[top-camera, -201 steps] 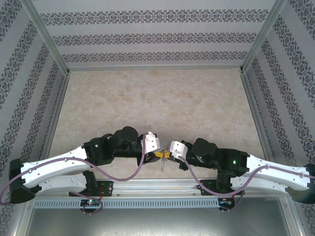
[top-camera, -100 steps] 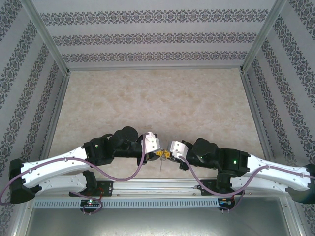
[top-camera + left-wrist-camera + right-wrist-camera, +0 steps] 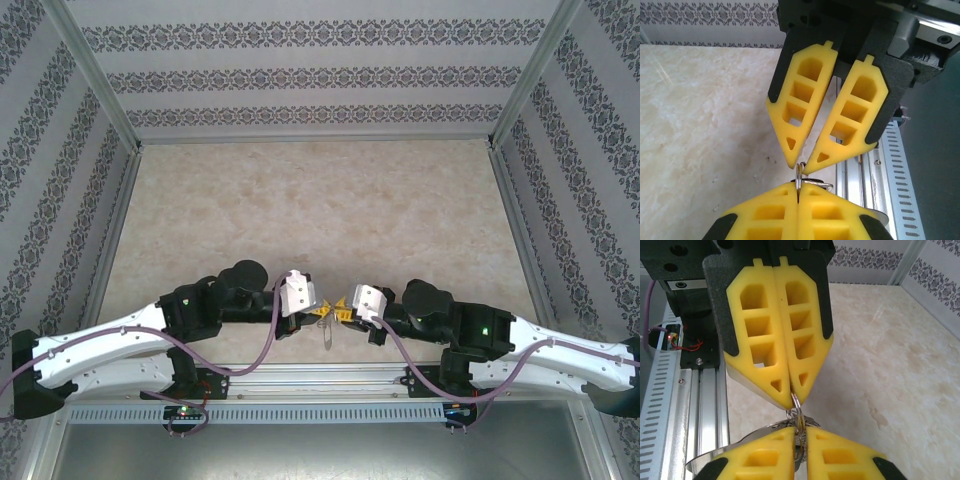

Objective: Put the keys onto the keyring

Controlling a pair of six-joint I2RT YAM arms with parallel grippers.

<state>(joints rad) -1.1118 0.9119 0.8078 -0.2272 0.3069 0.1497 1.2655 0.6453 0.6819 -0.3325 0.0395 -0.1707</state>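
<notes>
Top view, lower middle of frame: left tool point(image 3: 321, 312) is clamped shut on the keyring point(image 3: 798, 175) — ring edge-on between its yellow fingertips, held in the air over the lower edge of the table point(image 3: 320, 200). Right tool point(image 3: 337, 309) meets it tip to tip from the right. Its fingers stand a sliver apart with the ring in the gap — can't tell whether they pinch it.
</notes>
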